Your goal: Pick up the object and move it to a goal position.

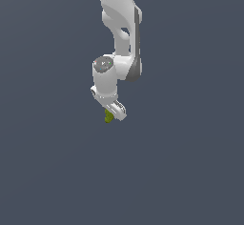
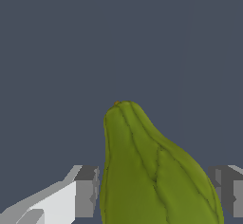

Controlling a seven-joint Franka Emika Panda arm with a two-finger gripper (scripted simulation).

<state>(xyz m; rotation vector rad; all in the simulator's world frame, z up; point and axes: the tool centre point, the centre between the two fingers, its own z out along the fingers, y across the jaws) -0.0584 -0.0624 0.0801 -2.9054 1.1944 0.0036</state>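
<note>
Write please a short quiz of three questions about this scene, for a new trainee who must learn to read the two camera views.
1. True or false: the yellow-green object lies between the fingers of the gripper.
2. In the exterior view, where does the object show? A) at the lower end of the white arm; B) far from the arm on the exterior view's right; C) above the arm.
3. Fill in: in the wrist view the object's surface is marked with long ____.

Key: 1 true; 2 A; 3 ridges.
</note>
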